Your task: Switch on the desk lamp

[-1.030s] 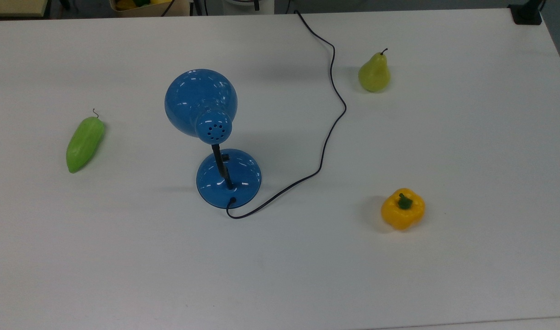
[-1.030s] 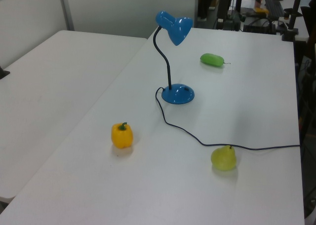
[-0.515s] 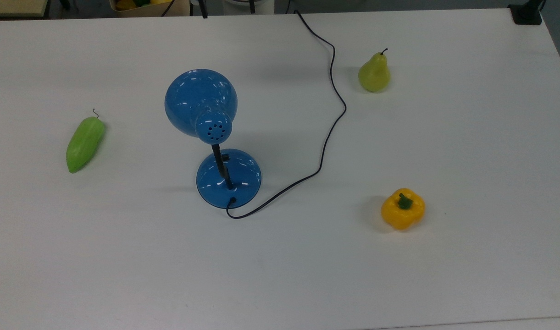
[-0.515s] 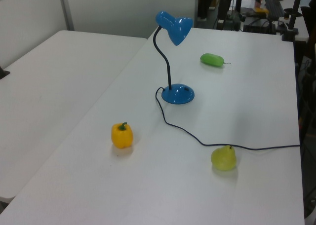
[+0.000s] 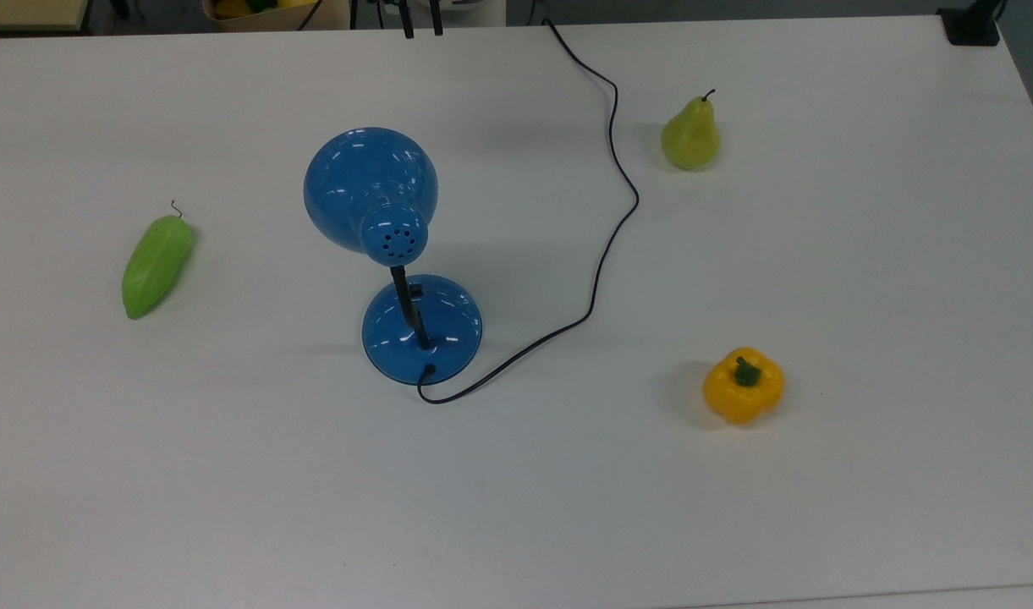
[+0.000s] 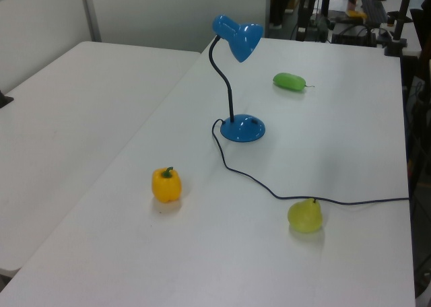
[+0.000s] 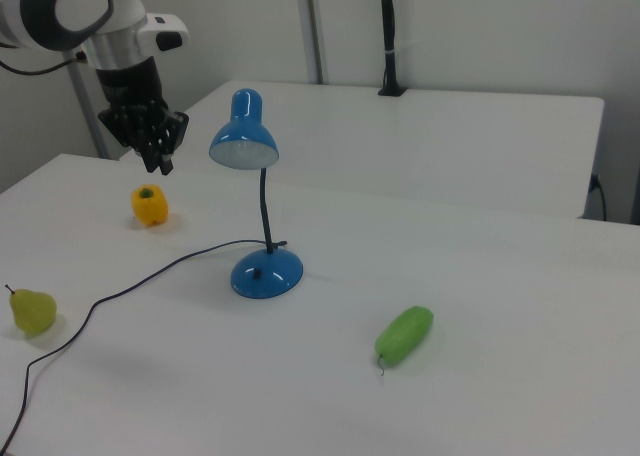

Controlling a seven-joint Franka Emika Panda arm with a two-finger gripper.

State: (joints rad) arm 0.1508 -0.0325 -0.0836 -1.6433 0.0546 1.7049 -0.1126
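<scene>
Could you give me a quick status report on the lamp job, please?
Gripper high, clear of desk lamp. Lamp upright, unlit, untouched. Switch on base unobstructed; cord trails aside.

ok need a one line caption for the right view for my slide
Panda gripper hangs above the table beside the blue desk lamp, with a yellow bell pepper, pear and green pepper scattered around.

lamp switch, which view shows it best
The top view: the switch shows as a small dark nub on the desk lamp base beside the neck. In the right view it is a tiny dark spot; in the left view a faint mark.
</scene>
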